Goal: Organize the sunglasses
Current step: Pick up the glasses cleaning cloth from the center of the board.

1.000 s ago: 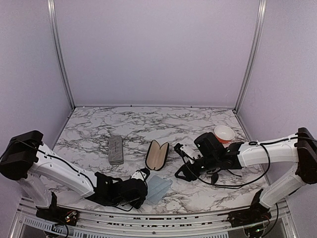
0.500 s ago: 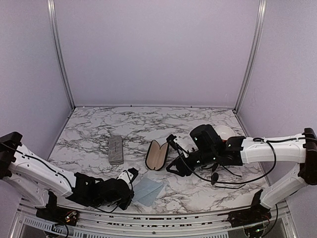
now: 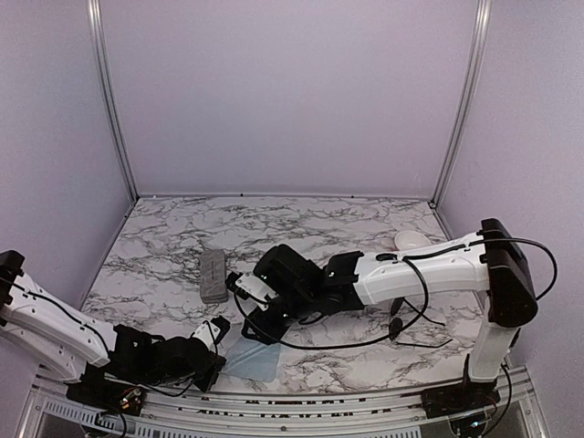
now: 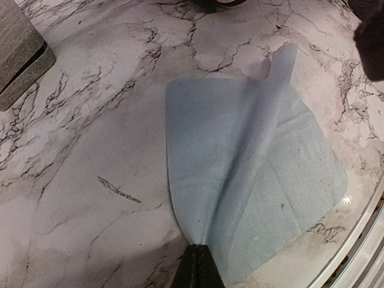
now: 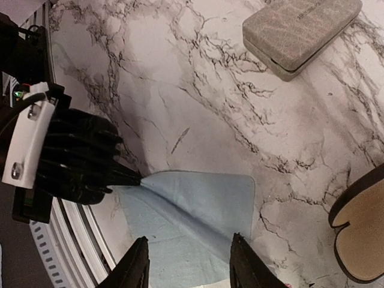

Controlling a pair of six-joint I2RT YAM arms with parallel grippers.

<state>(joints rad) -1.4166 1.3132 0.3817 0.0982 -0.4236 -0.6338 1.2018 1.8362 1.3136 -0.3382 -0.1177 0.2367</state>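
Thin black wire-framed sunglasses [image 3: 395, 326] lie right of centre.

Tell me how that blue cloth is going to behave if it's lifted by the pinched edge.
Probably floppy: the blue cloth tents into a soft ridge running from where the left gripper pinches it. It looks thin and light, so it should drape rather than hold shape. On the smooth marble tabletop it would likely slide easily.

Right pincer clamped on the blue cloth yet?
No, the right pincer stands open over the blue cloth; only the left pincer pinches its corner.
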